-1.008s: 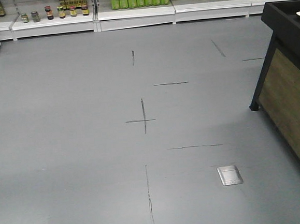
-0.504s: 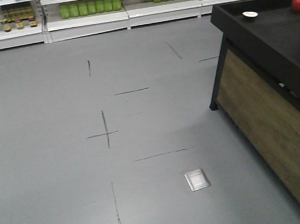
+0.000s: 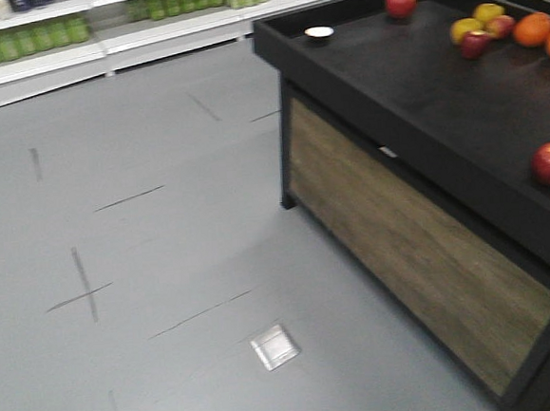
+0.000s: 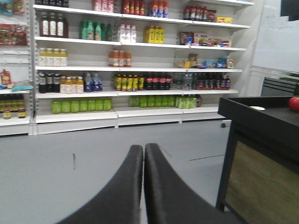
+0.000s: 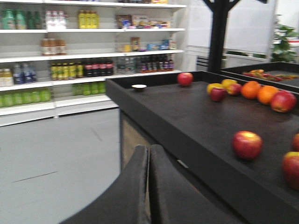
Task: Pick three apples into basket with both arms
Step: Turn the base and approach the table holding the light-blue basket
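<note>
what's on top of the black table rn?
Loose red apples, oranges, a yellow fruit and a small white dish. No basket shows; the table runs out of frame on the right.

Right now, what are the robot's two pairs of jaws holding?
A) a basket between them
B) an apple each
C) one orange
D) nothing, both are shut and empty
D: in each wrist view the jaws are pressed together with nothing between them, while the apples lie on the black display table.
</note>
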